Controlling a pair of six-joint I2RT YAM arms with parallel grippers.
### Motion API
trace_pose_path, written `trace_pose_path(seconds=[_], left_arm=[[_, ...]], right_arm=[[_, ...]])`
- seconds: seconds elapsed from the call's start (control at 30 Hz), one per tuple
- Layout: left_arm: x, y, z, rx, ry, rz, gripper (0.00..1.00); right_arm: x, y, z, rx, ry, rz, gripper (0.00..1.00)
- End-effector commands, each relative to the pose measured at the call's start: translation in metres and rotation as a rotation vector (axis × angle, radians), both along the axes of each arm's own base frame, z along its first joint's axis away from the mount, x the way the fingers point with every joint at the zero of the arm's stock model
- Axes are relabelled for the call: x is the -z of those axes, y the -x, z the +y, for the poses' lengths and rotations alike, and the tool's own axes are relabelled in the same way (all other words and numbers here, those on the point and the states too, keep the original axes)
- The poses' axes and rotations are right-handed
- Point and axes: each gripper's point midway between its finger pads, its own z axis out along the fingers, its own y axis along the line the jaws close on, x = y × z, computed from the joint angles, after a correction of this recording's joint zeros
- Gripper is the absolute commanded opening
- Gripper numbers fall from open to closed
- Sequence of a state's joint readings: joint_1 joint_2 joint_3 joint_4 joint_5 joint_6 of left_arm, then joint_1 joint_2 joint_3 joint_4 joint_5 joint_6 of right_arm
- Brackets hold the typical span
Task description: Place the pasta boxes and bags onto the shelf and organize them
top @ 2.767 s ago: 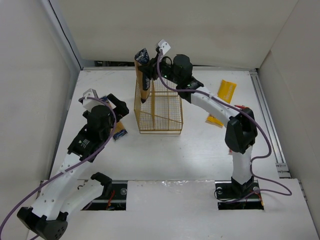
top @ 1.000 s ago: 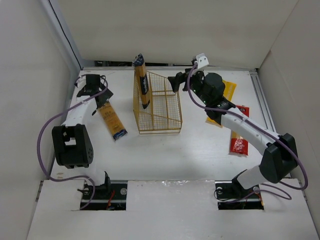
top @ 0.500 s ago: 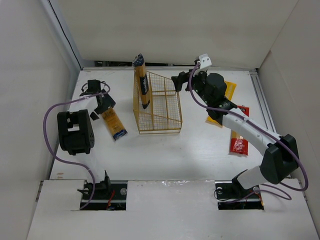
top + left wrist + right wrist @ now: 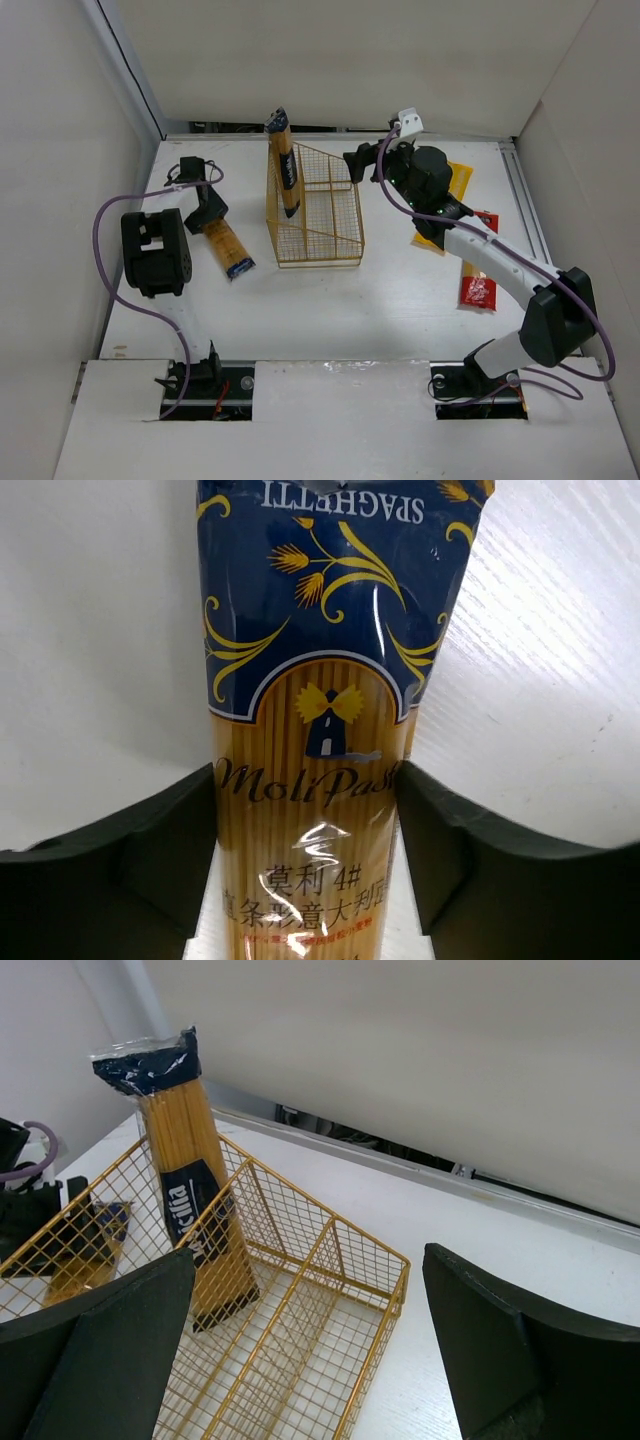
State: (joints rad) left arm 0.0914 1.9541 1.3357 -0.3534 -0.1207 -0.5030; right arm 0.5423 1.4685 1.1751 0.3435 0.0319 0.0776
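Observation:
A tan spaghetti pack with a blue end (image 4: 228,246) lies on the table left of the shelf. My left gripper (image 4: 208,206) sits over its far half, and in the left wrist view both fingers (image 4: 165,855) press the sides of the blue-ended pack (image 4: 315,780). The gold wire shelf (image 4: 320,262) holds a black-ended pack (image 4: 284,165) standing upright in its left compartment. My right gripper (image 4: 352,165) hovers open above the shelf's back right corner, nothing between its fingers. From the right wrist I look down on the shelf (image 4: 400,1272) and the black-ended pack (image 4: 185,1175).
A plain yellow pack (image 4: 457,180) and a red-ended pack (image 4: 477,290) lie right of the shelf, partly under my right arm. White walls close in the left, back and right sides. A purple cable loops from my left arm.
My left gripper has closed from wide open onto the blue-ended pack, and its arm has moved a long way down and across. The right gripper has let go of the pack in the shelf and moved off to the right.

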Motion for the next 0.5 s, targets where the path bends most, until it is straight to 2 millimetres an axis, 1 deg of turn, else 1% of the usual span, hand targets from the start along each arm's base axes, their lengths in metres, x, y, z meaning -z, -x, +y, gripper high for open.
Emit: trace_pose_path(seconds=[0.0,0.03,0.07,0.13,0.17,0.2,0.23,0.27,0.3,0.33,0.37,0.4,0.43,0.47], left_arm=[[0.027,0.016,-0.004,0.009,0.033,0.089,0.55],[0.027,0.017,-0.004,0.019,0.029,0.091,0.46],[0.022,0.015,-0.004,0.019,0.028,0.079,0.3],[0.014,0.01,-0.003,0.029,0.021,0.056,0.15],[0.001,0.004,-0.002,0.029,0.018,0.023,0.08],[-0.008,0.003,0.0,0.023,0.004,0.012,0.0],[-0.018,-0.001,0.003,0.017,-0.01,-0.013,0.0],[-0.026,0.0,0.003,0.017,-0.011,-0.023,0.0],[-0.051,-0.006,0.007,-0.005,-0.035,-0.084,0.0],[-0.066,-0.007,0.009,-0.011,-0.047,-0.114,0.0],[-0.08,-0.007,0.011,-0.016,-0.058,-0.147,0.0],[-0.115,-0.009,0.01,-0.025,-0.072,-0.23,0.0],[-0.135,-0.01,0.015,-0.052,-0.096,-0.284,0.0],[-0.152,-0.008,0.012,-0.052,-0.11,-0.325,0.0]], right_arm=[[-0.005,-0.005,-0.005,0.025,-0.021,-0.014,1.0],[-0.001,-0.003,-0.004,0.016,-0.016,-0.006,1.0],[-0.001,-0.003,-0.004,0.016,-0.015,-0.006,1.0],[-0.001,-0.001,-0.006,0.016,-0.016,-0.007,1.0],[-0.006,0.001,-0.007,0.016,-0.022,-0.016,1.0],[0.0,0.002,-0.007,0.016,-0.016,-0.006,1.0],[-0.006,0.005,-0.007,0.005,-0.022,-0.018,1.0],[-0.006,0.007,-0.008,0.005,-0.022,-0.018,1.0],[-0.009,0.011,-0.01,0.005,-0.025,-0.023,1.0],[-0.013,0.013,-0.011,0.005,-0.03,-0.031,1.0],[-0.012,0.016,-0.011,-0.006,-0.028,-0.03,1.0],[-0.015,0.021,-0.014,-0.006,-0.033,-0.038,1.0],[-0.015,0.023,-0.015,-0.006,-0.034,-0.04,1.0],[-0.021,0.026,-0.017,-0.006,-0.04,-0.05,1.0]])
